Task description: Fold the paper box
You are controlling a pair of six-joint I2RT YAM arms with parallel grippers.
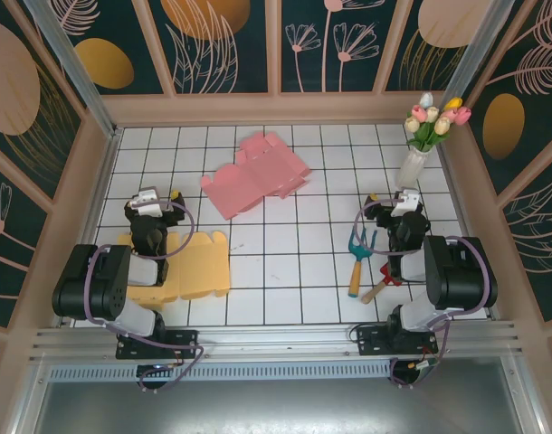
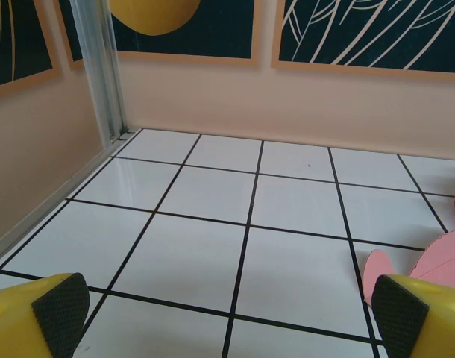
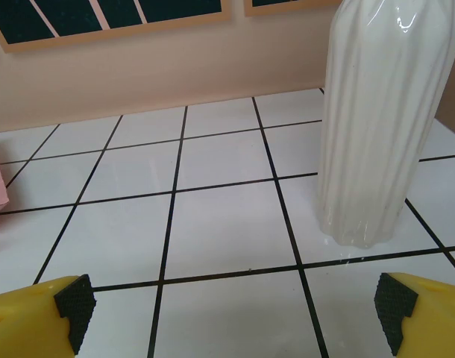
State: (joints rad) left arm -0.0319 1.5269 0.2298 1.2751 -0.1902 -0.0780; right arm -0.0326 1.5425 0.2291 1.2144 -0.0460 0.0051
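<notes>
Tiled desk (image 1: 285, 271). Pink paper box (image 1: 255, 174) lies flat & unfolded at mid-far desk, its long axis diagonal, near-left to far-right. Probably the one to fold. A 2nd flat blank, the yellow paper box (image 1: 199, 262), sits near-left, partly under the left arm. Left gripper (image 1: 158, 195) has the pink box to its far-right, w/ the near-left corner close by. Right gripper (image 1: 398, 197) has it to its far-left, further off, so the left arm is nearer. Both grippers gape wide, holding nothing.
</notes>
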